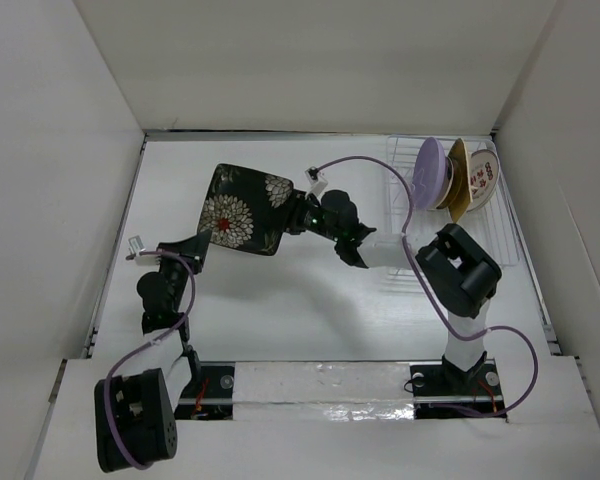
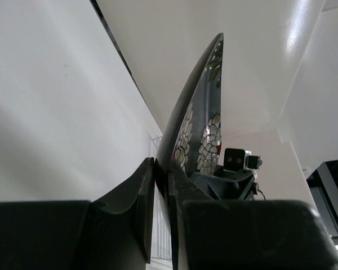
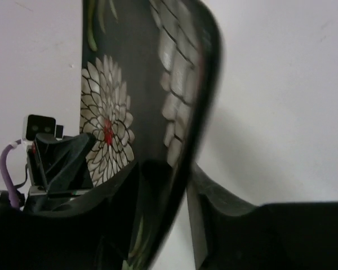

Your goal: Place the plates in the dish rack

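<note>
Pinching floral plate (image 1: 242, 209) | left hand (image 1: 204, 238), right hand (image 1: 298, 212) still closing | racked plate (image 1: 483, 180) marks illegible

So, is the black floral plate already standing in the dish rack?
No, the black floral plate is between the left gripper and the right gripper, well to the left of the dish rack.
</note>
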Motion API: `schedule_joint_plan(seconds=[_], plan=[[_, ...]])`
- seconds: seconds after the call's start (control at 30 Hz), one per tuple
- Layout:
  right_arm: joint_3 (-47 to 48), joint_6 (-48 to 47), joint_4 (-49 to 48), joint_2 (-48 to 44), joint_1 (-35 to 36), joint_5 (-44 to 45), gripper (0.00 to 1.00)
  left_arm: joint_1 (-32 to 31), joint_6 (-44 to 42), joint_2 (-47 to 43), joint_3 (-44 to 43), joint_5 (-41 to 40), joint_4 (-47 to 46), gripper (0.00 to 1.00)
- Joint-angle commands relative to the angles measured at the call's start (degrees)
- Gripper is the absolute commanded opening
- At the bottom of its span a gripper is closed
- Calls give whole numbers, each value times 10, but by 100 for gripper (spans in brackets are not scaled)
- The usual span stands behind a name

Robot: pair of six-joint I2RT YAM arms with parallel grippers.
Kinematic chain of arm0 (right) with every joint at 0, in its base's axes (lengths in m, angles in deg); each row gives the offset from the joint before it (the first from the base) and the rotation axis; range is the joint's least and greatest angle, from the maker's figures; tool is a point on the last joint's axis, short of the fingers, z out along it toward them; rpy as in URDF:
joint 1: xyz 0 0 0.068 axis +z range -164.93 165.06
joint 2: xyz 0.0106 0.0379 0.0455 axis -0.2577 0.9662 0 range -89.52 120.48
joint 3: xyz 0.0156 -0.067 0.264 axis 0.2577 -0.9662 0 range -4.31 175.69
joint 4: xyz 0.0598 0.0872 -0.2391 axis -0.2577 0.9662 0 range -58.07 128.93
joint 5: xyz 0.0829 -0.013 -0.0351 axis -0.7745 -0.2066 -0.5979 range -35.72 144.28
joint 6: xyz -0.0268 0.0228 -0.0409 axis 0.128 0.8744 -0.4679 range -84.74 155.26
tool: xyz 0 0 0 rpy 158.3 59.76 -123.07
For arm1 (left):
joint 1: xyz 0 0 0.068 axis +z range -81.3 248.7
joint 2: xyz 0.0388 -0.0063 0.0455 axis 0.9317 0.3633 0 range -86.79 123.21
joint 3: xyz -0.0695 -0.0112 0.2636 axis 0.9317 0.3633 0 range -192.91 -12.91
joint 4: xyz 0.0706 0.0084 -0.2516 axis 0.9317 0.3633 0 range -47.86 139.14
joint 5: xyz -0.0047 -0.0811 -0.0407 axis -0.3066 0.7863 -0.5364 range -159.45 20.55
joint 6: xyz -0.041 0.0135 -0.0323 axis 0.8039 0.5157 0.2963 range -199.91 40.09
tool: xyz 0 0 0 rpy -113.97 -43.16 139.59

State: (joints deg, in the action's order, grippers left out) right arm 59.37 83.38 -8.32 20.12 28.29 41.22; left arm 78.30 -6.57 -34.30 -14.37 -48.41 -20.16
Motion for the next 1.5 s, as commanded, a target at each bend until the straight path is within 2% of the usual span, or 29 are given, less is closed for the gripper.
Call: schedule_joint_plan(seconds=[0.0, 0.03, 0.07, 0.1, 0.13, 0.2, 0.3, 0.33, 0.43, 0.47, 0.53, 0.6, 0.7, 0.73, 0.83, 0.87, 0.93, 1.0, 1.1, 1.23, 1.27, 1.37, 1.47], plan=[[21, -1, -73, -7, -2, -6, 33, 2, 30, -54, -18, 61, -86, 0], [15, -2, -77, -16, -2, -7, 26, 2, 27, -59, -18, 65, -75, 0], [8, -3, -88, -24, -2, -1, 13, 2, 21, -65, -20, 73, -63, 0], [-2, -3, -91, -35, -2, 13, 5, 2, 14, -77, -25, 86, -45, 0], [-18, -8, -91, -59, -2, 17, 0, 2, -7, -83, -38, 91, 0, 0], [-29, -20, -68, -92, -16, 34, 0, 2, -29, -99, -57, 109, 49, 0], [-27, -72, 39, -180, -46, 78, 0, 2, -81, -121, -99, 145, 120, 30], [-21, -109, 78, -203, -53, 97, 0, 2, -97, -128, -123, 154, 159, 45], [0, -188, 210, -308, -82, 186, 0, -6, -192, -161, -179, 188, 267, 60], [0, -205, 232, -308, -90, 206, 0, -6, -192, -161, -194, 188, 291, 62], [14, -257, 268, -346, -114, 285, 0, -31, -245, -164, -229, 193, 354, 63], [35, -288, 322, -362, -132, 368, 0, -40, -266, -165, -239, 231, 359, 63], [47, -354, 348, -369, -154, 463, 0, -70, -330, -166, -284, 251, 433, 62], [64, -382, 354, -363, -161, 508, 0, -98, -388, -168, -316, 244, 498, 62], [86, -433, 345, -350, -188, 572, 0, -152, -469, -186, -351, 183, 581, 62], [107, -441, 343, -335, -196, 582, 0, -184, -481, -193, -353, 166, 589, 62], [136, -456, 352, -316, -217, 592, 0, -206, -502, -214, -350, 120, 603, 62], [208, -469, 401, -279, -224, 588, 0, -229, -528, -229, -348, 80, 612, 62], [308, -491, 508, -236, -224, 598, 0, -244, -547, -241, -349, 48, 634, 63], [431, -464, 677, -189, -229, 569, 0, -270, -555, -246, -357, 22, 655, 62], [448, -463, 732, -180, -229, 569, 0, -276, -558, -246, -358, 15, 659, 62], [472, -458, 794, -160, -218, 562, 0, -295, -562, -248, -358, 6, 666, 62], [455, -452, 809, -160, -218, 560, 0, -300, -565, -249, -360, -7, 672, 62]])
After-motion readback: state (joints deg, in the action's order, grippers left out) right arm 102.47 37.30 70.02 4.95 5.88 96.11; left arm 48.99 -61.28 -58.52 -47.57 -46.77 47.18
